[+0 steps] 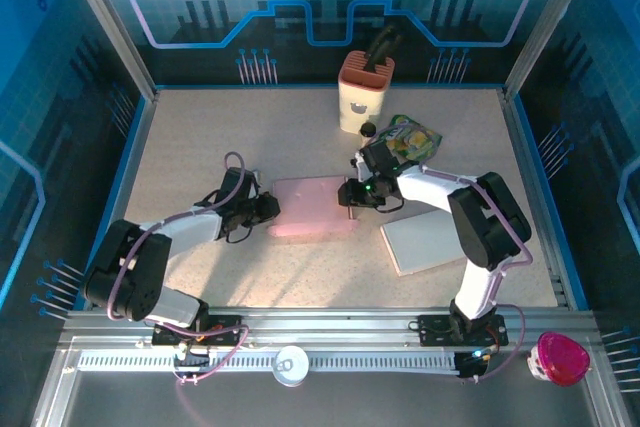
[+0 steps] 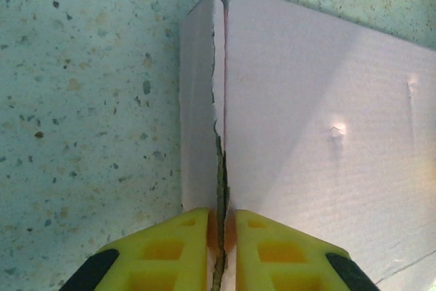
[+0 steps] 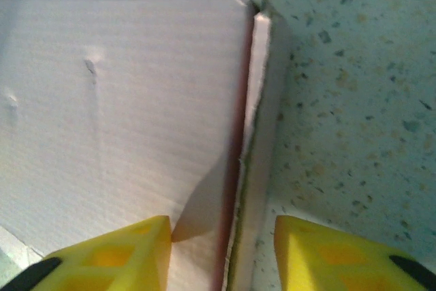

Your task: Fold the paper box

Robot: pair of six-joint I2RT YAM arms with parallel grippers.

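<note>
The box (image 1: 312, 209) lay broad face up near the middle of the table (image 1: 200, 127), and the step seemed to be raising its end walls, best done by pressing both ends evenly so it does not slide. Its long axis ran left to right, roughly along the table's near edge. The left gripper (image 2: 221, 219) pinched the left wall's edge, while the right gripper (image 3: 221, 226) stood part-open astride the right wall, gripping nothing.
</note>
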